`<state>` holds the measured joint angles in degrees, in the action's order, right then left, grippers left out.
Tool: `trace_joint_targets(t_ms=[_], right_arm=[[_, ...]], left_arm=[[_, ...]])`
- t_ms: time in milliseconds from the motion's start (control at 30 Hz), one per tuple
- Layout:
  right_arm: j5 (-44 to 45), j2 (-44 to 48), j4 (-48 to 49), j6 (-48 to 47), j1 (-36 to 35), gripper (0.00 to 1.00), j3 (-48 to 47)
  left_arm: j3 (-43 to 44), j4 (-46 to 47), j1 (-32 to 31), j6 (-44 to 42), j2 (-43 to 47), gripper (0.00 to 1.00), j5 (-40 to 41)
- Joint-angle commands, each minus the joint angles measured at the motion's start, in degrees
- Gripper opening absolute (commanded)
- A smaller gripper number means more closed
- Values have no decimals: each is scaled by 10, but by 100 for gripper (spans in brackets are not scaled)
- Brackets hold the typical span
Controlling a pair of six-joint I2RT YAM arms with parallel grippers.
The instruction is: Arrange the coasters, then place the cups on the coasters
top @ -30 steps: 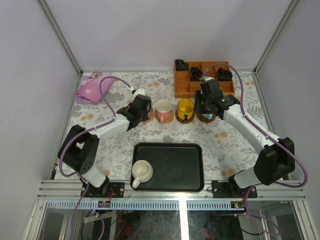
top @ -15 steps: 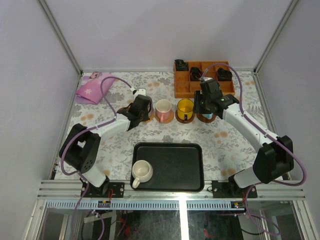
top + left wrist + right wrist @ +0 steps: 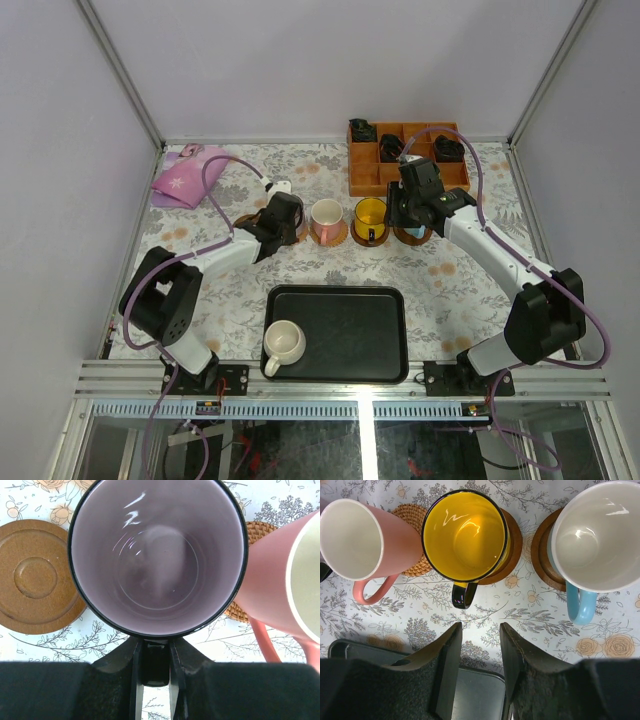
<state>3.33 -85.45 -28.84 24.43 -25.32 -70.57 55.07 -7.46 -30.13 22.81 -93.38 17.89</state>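
Now: left hand (image 3: 154, 655) clamped on the purple cup (image 3: 157, 555) by its handle, cup upright just beside a bare coaster (image 3: 35, 580). Right hand (image 3: 480, 630) spread and empty, near the yellow cup (image 3: 465, 535), which sits on a dark coaster (image 3: 515, 545).

mauve cup (image 3: 157, 555) | pink cup (image 3: 370, 539) | yellow cup (image 3: 465, 535) | blue cup (image 3: 594, 537) | cream cup (image 3: 284, 343) | tray (image 3: 350, 330) — black | tablecloth (image 3: 525, 615) — floral

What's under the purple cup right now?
The edge of a tan coaster shows under the purple cup; a bare brown coaster lies beside it, not centred beneath. The rest of the tan coaster is hidden by the cup itself.
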Motion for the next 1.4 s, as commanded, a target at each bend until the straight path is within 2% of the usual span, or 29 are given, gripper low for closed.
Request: trace_joint_targets(t_ms=[0,867,1100,1200,1367], right_arm=[[-10,1,18,3,5,43,-26],[-34,-8,25,4,5,43,-24],[-41,-14,28,2,5,43,-26],[-42,-16,27,1,5,43,-27],[-43,-20,26,1,6,42,-28]], left_arm=[[-8,36,5,4,12,0,16],[-23,60,4,-29,0,1,6],[-24,52,4,-32,-7,24,7],[-24,50,4,-30,-6,30,6],[-25,53,4,-35,-12,33,5]])
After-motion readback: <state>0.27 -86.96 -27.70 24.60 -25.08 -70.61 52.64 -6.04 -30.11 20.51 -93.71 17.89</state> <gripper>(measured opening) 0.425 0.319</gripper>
